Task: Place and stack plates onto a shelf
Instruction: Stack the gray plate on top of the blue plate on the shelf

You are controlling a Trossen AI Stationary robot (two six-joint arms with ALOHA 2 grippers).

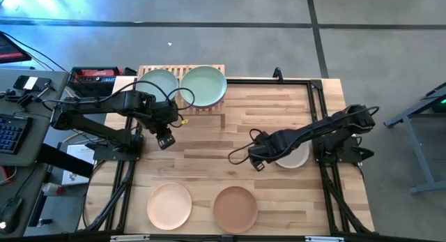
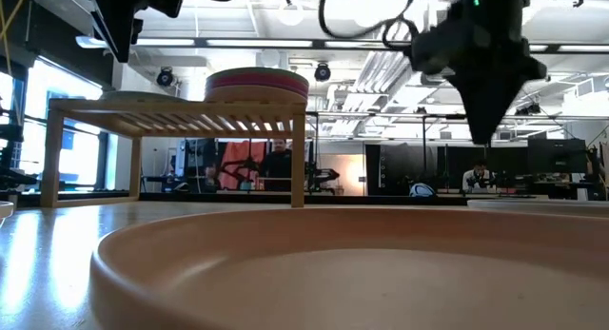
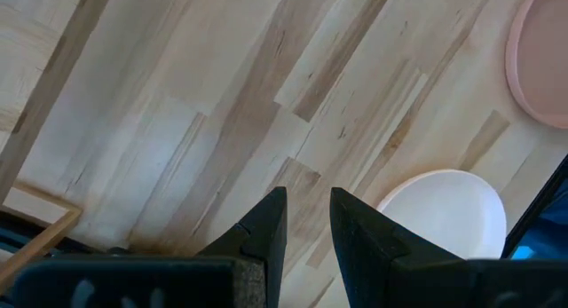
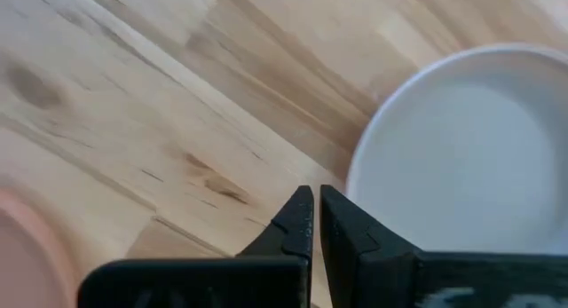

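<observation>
Here, the right gripper (image 1: 256, 160), fingers together, hovers beside the cream plate (image 1: 294, 157); it should open before taking the rim.

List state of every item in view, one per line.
Left pincer: slightly open, empty, above bare table in front of the shelf.
Right pincer: shut, empty, beside the white plate.
Shelf: holds a plate stack and a single plate side by side.
Mint plate: top of right stack.
Pale plate: on shelf, left side.
White plate: flat on table, partly under right arm.
Peach plate: flat on table.
Brown plate: flat on table.
</observation>
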